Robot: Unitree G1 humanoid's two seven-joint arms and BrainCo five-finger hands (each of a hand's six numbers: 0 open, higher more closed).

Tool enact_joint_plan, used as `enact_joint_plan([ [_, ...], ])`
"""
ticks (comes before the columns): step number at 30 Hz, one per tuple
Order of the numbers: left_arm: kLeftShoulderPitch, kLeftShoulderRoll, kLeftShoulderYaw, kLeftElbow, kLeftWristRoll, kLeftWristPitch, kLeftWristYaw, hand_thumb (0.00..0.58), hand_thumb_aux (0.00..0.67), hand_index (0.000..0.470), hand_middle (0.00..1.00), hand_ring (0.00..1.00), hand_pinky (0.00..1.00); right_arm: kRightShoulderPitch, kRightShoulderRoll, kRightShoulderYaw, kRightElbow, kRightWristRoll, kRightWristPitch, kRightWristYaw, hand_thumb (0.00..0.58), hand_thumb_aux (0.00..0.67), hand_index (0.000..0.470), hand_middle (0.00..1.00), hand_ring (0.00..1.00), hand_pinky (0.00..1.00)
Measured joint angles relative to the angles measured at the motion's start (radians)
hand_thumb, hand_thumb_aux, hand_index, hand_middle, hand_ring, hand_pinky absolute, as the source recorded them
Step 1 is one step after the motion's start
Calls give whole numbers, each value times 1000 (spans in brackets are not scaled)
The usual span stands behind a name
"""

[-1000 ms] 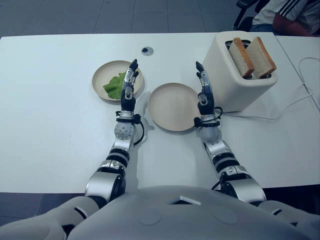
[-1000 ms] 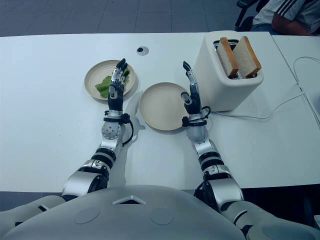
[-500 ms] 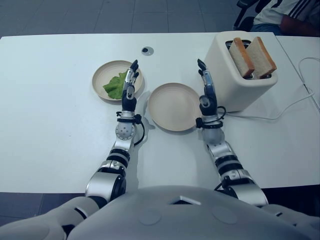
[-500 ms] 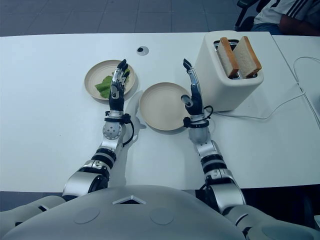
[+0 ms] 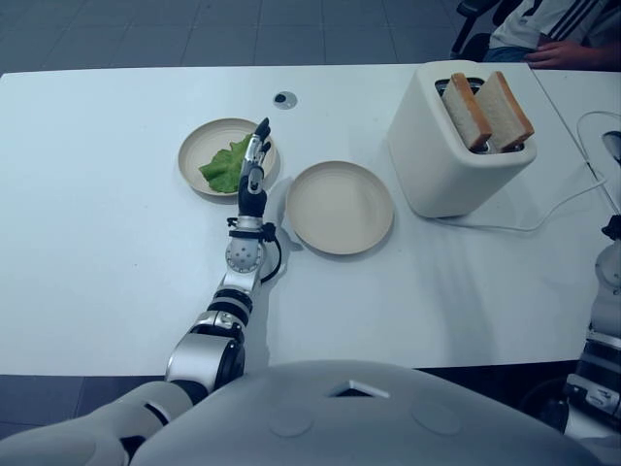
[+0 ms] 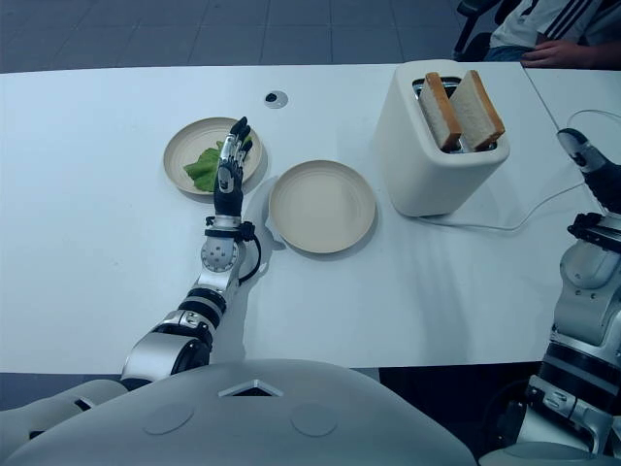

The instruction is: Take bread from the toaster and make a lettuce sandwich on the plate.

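A white toaster (image 5: 441, 160) stands at the back right of the table with two bread slices (image 5: 467, 112) (image 5: 505, 109) sticking up from its slots. In front of it to the left lies an empty beige plate (image 5: 340, 207). A second beige plate (image 5: 199, 136) further left holds a green lettuce leaf (image 5: 223, 167). My left hand (image 5: 254, 167) is open, fingers pointing forward and slightly up, at that plate's right rim, beside the lettuce. My right hand (image 6: 588, 160) is open and holds nothing, raised well to the right of the toaster near the table's right side.
A white cable (image 5: 543, 209) runs from the toaster across the table's right part. A small dark round disc (image 5: 284, 98) sits at the back behind the plates. The table's front edge is close to my arms.
My right arm has swung from beside the empty plate far out to the right, past the toaster. The left hand has stayed by the lettuce plate.
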Motion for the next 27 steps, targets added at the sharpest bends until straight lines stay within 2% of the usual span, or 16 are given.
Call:
enact_joint_plan([
  [5, -1, 0, -5, -1, 2, 0, 4, 0, 0, 0, 0, 0, 0, -100, -83, 174, 173, -67, 78, 74, 0, 0, 0, 0, 0, 0],
  [15, -1, 0, -6, -8, 1, 0, 6, 0, 0, 0, 0, 0, 0, -157, -151, 314, 337, -24, 103, 119, 0, 0, 0, 0, 0, 0],
  [16, -1, 0, -6, -8, 1, 0, 6, 0, 0, 0, 0, 0, 0, -161, -157, 323, 341, -24, 104, 119, 71, 42, 29, 0, 0, 0],
  [17, -1, 0, -6, -8, 1, 0, 6, 0, 0, 0, 0, 0, 0, -165, -165, 335, 341, -23, 105, 119, 382, 279, 195, 0, 0, 0],
  [18, -1, 0, -6, -8, 0, 0, 5, 0, 0, 0, 0, 0, 0, -173, -174, 344, 340, -23, 104, 120, 474, 384, 269, 0, 0, 0],
  [19, -1, 0, -6, -8, 0, 0, 5, 0, 0, 0, 0, 0, 0, -175, -178, 350, 333, -22, 104, 119, 580, 670, 470, 0, 0, 0],
  [21, -1, 0, -6, -10, 1, 0, 5, 0, 0, 0, 0, 0, 0, -178, -179, 374, 287, -20, 99, 110, 580, 670, 470, 8, 8, 8],
  [23, -1, 1, -7, -12, 1, 0, 5, 0, 0, 0, 0, 0, 0, -167, -179, 378, 243, -25, 97, 88, 580, 670, 470, 325, 325, 325],
  [24, -1, 1, -8, -12, 1, 0, 5, 0, 0, 0, 0, 0, 0, -152, -179, 378, 217, -28, 105, 71, 580, 670, 470, 447, 447, 447],
  [27, 0, 1, -8, -12, 1, 0, 6, 0, 0, 0, 0, 0, 0, -111, -168, 363, 133, -43, 126, 11, 580, 670, 470, 706, 706, 706],
])
